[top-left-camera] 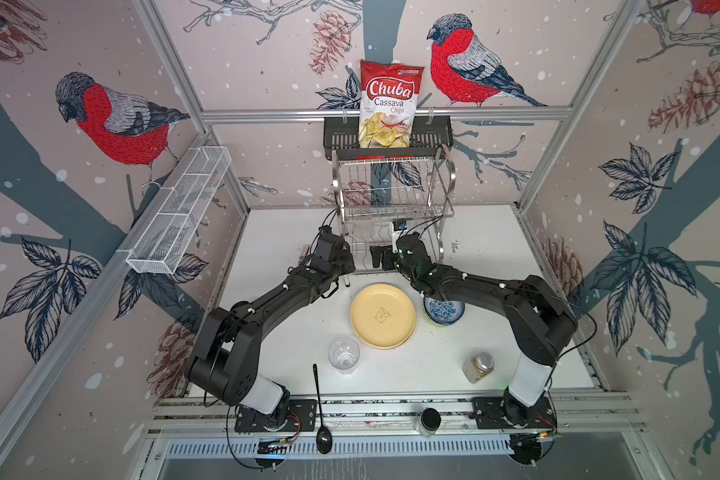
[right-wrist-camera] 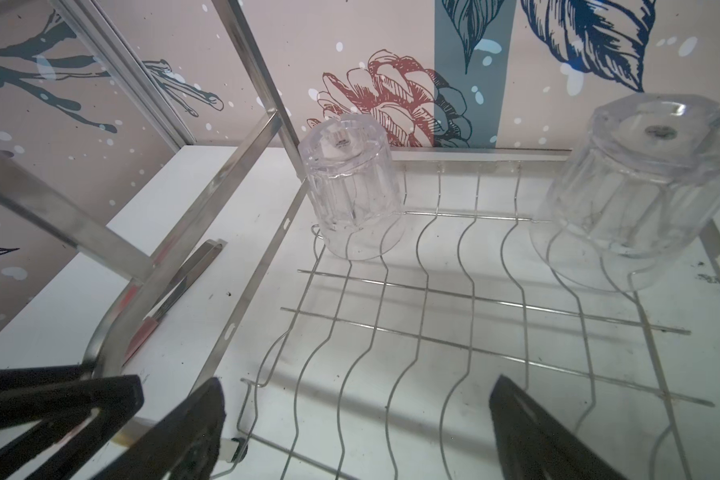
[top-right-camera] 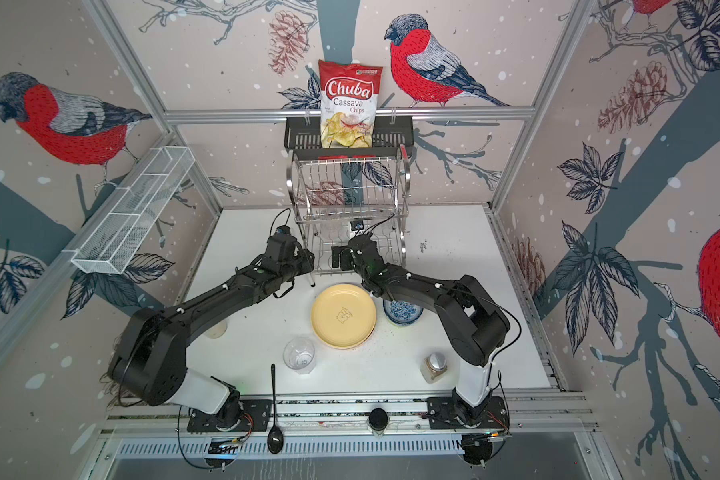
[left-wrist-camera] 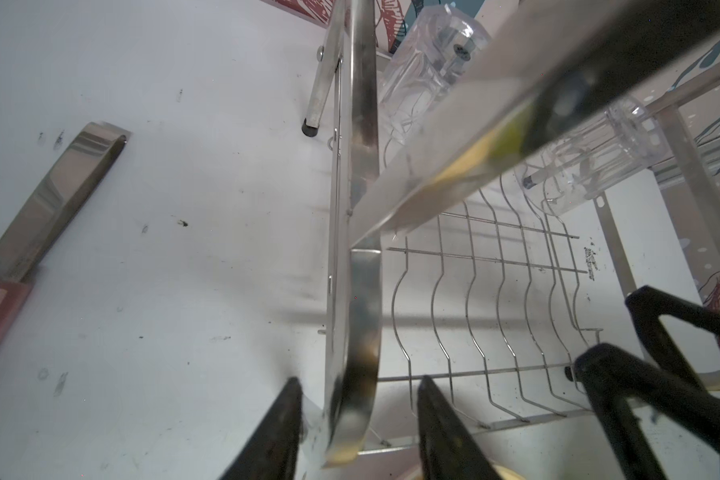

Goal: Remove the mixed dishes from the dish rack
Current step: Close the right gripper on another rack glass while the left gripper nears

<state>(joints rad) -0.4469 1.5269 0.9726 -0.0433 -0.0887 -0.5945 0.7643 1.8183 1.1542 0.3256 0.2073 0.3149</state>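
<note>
The steel dish rack (top-left-camera: 391, 195) stands at the back of the table. Two clear tumblers (right-wrist-camera: 352, 195) (right-wrist-camera: 641, 195) rest upside down at the back of its lower tier. My left gripper (left-wrist-camera: 360, 380) is open and straddles the rack's curved side frame (left-wrist-camera: 358, 332) near the front left foot, with a gap on one side. My right gripper (right-wrist-camera: 358, 382) is wide open over the lower tier's wires and holds nothing. On the table in front lie a yellow plate (top-left-camera: 382, 315), a blue-white bowl (top-left-camera: 443, 311) and a third tumbler (top-left-camera: 344, 353).
A chips bag (top-left-camera: 387, 104) sits in the black shelf (top-left-camera: 337, 133) right above the rack. A white mesh basket (top-left-camera: 179, 212) hangs on the left wall. Two spice jars (top-left-camera: 479, 365) (top-left-camera: 429, 419) and a black spoon (top-left-camera: 321, 411) are near the front edge.
</note>
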